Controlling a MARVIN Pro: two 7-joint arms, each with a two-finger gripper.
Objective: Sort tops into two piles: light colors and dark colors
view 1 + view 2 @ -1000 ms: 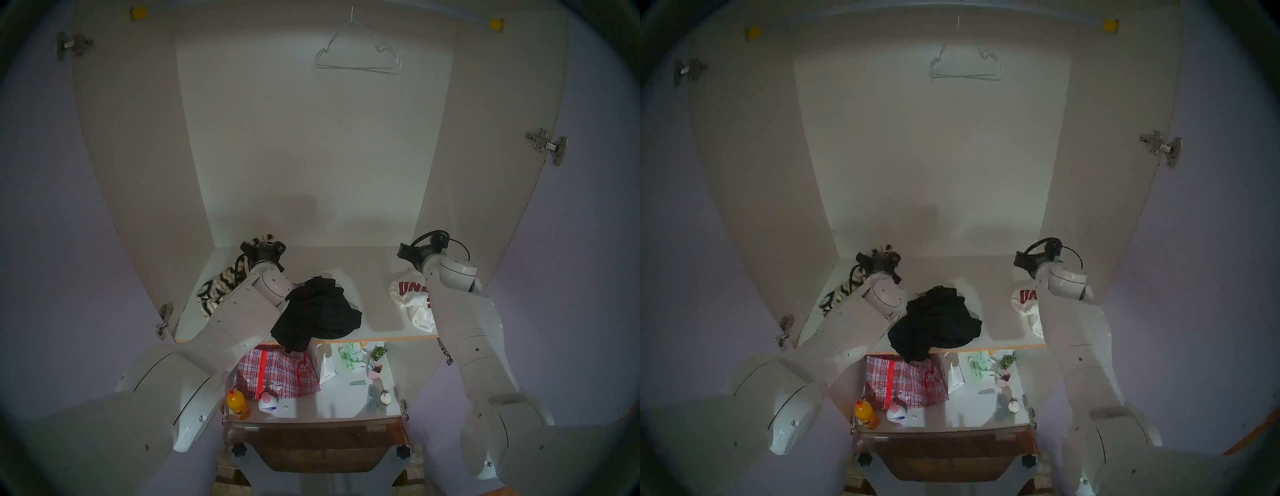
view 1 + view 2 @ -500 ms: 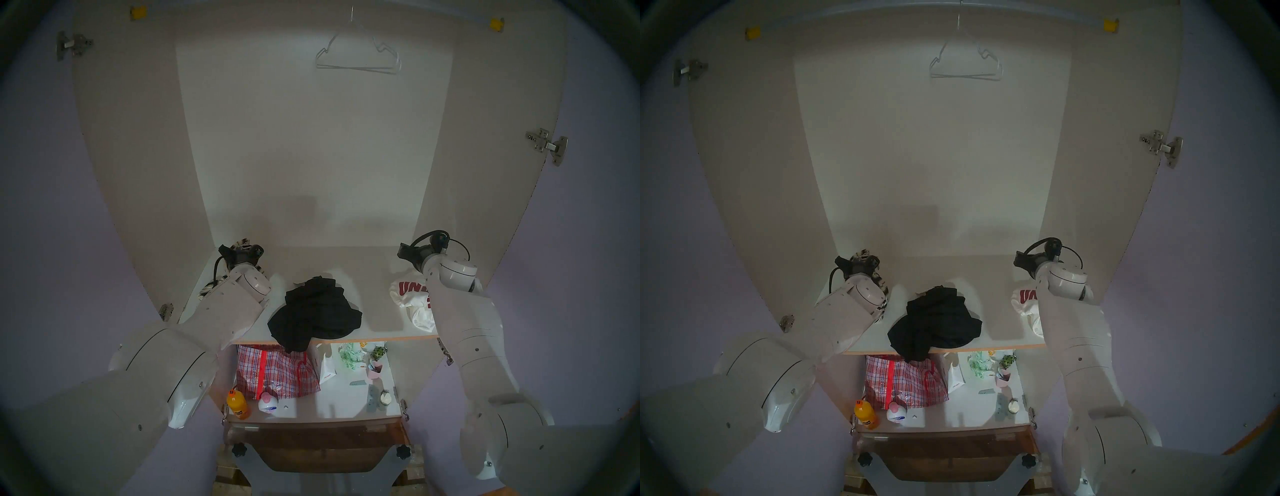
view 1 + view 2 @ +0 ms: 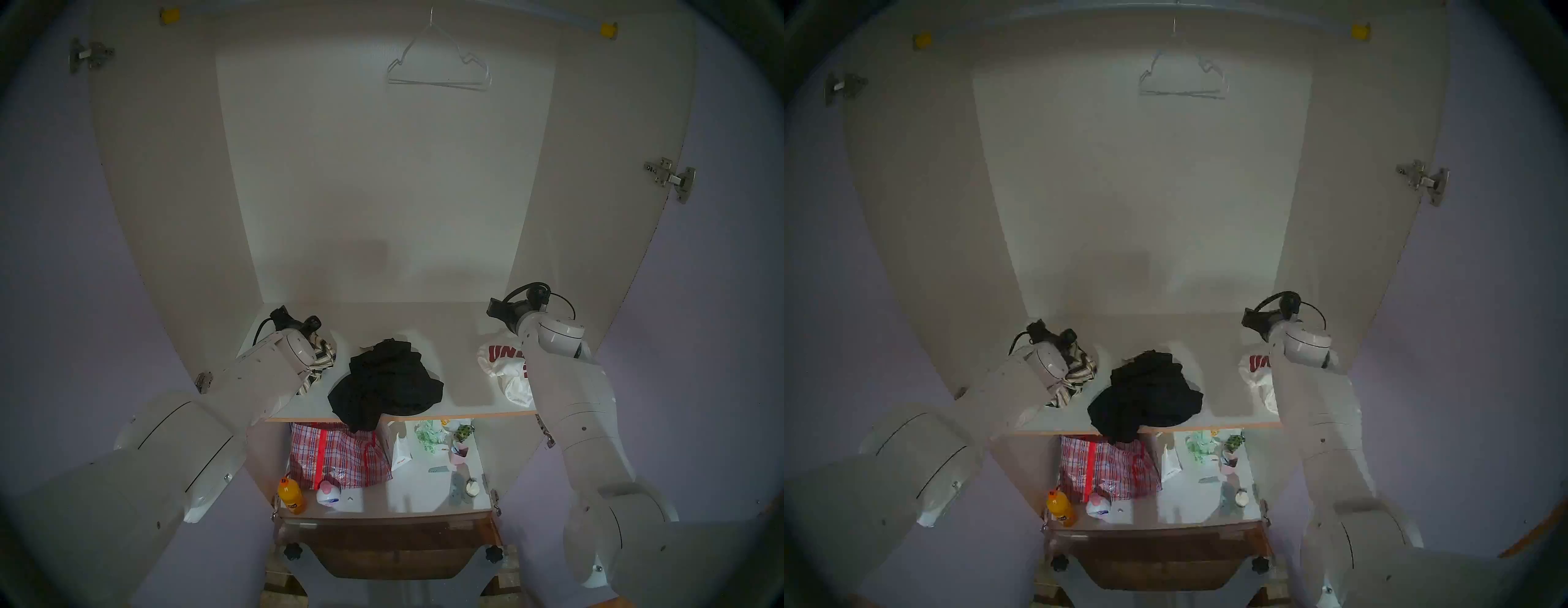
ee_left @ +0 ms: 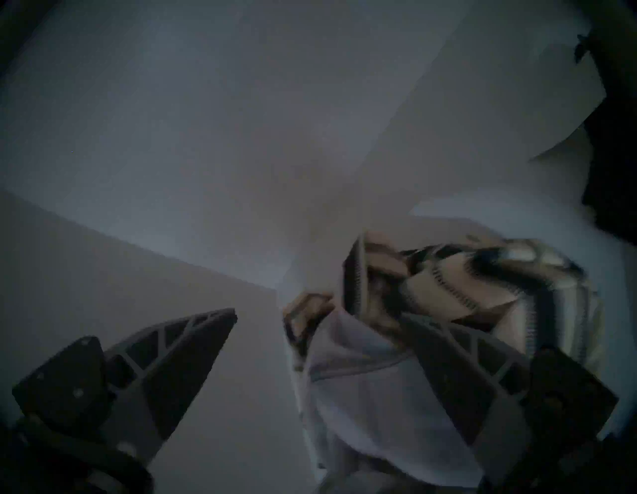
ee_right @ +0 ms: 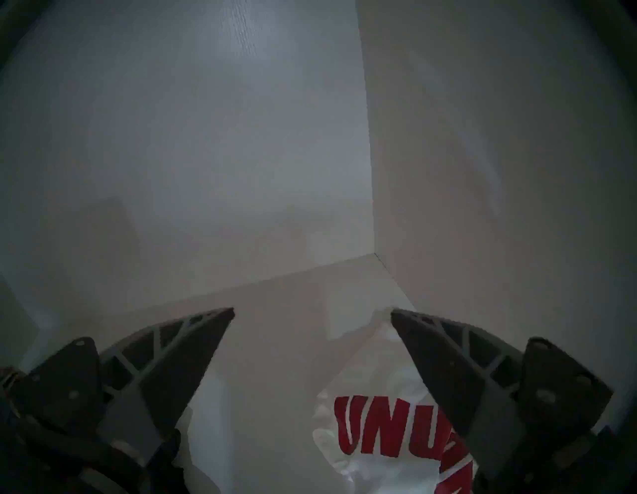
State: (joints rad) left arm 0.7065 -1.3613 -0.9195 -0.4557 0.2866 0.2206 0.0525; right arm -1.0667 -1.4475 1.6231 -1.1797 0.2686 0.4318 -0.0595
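The cream-and-black striped top point(image 3: 321, 361) lies bunched on the white shelf point(image 3: 462, 401), just right of my left wrist and left of the black heap point(image 3: 386, 382). In the left wrist view my left gripper point(image 4: 315, 312) is open, and the striped top point(image 4: 458, 276) lies behind its right finger point(image 4: 458, 376). The black heap hangs over the shelf's front edge. The white top with red letters point(image 3: 502, 361) lies at the right. My right gripper point(image 5: 312, 310) is open and empty, just above that top point(image 5: 389, 434), near the back right corner.
A wire hanger point(image 3: 439, 70) hangs from the rail high above. On the lower shelf stand a red-and-blue checked bag point(image 3: 339, 454), an orange bottle point(image 3: 292, 496), a white bottle point(image 3: 329, 494) and small items point(image 3: 441, 437). Cabinet side walls close in both arms.
My left arm swung left and drew back toward the front. The striped top is still on the shelf's left side but now sits bunched closer to the black heap. The right arm has not moved.
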